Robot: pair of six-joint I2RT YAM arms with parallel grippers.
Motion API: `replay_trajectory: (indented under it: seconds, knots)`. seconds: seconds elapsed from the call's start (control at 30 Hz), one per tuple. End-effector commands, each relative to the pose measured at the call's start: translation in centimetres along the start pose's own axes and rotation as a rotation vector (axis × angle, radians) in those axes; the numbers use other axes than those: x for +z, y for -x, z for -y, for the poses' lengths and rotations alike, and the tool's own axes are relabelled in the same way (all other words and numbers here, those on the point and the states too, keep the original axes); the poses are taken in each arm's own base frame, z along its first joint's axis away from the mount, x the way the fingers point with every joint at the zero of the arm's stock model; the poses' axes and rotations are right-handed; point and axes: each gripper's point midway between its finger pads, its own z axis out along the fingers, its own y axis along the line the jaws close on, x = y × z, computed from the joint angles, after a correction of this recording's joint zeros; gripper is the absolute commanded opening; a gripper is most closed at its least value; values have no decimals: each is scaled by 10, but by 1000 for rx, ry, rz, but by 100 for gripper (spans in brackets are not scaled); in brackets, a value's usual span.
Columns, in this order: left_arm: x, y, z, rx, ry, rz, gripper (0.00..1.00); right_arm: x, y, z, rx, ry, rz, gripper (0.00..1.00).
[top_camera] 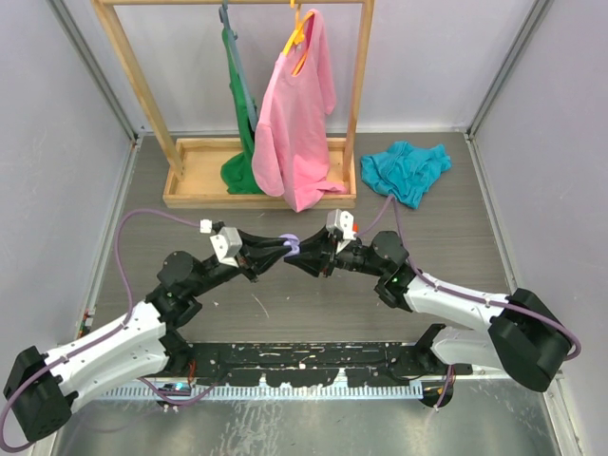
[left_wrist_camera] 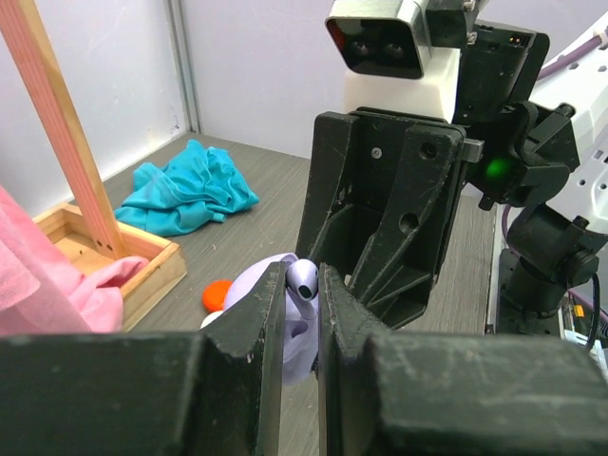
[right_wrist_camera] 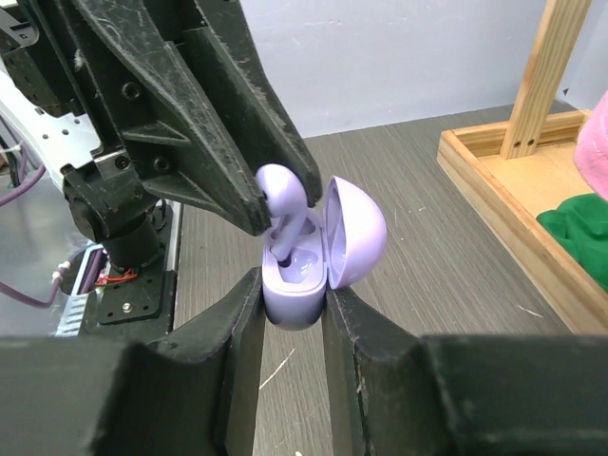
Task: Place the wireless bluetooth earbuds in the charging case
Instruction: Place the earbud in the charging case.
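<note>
A lilac earbud (left_wrist_camera: 304, 278) is pinched between the fingers of my left gripper (left_wrist_camera: 302, 285), bud end up and stem pointing down. My right gripper (right_wrist_camera: 293, 290) is shut on the sides of the lilac charging case (right_wrist_camera: 293, 302), whose lid (right_wrist_camera: 357, 233) stands open. In the right wrist view the earbud (right_wrist_camera: 281, 193) hangs over the case with its stem tip down in a well. From above, the left gripper (top_camera: 273, 253) and right gripper (top_camera: 310, 258) meet at mid-table, with the case (top_camera: 293, 246) between them.
A wooden rack tray (top_camera: 195, 195) at the back carries a pink shirt (top_camera: 294, 123) and a green garment (top_camera: 239, 114). A teal cloth (top_camera: 406, 169) lies to its right. A small red thing (left_wrist_camera: 218, 293) and a white one lie beyond the case.
</note>
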Motion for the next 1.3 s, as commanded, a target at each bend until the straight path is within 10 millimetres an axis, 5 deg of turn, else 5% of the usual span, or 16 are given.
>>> replay_trajectory:
  seconds: [0.0, 0.4, 1.03, 1.27]
  knots:
    - [-1, 34, 0, 44, 11, 88, 2, -1, 28, 0, -76, -18, 84, 1]
    - [0, 22, -1, 31, 17, 34, 3, -1, 26, 2, -85, -27, 80, 1]
    - [11, 49, 7, 47, -17, 113, 3, -1, 22, 4, -93, -41, 69, 1]
    - [13, 35, 4, 37, -9, 78, 3, -2, 24, 4, -98, -41, 73, 1]
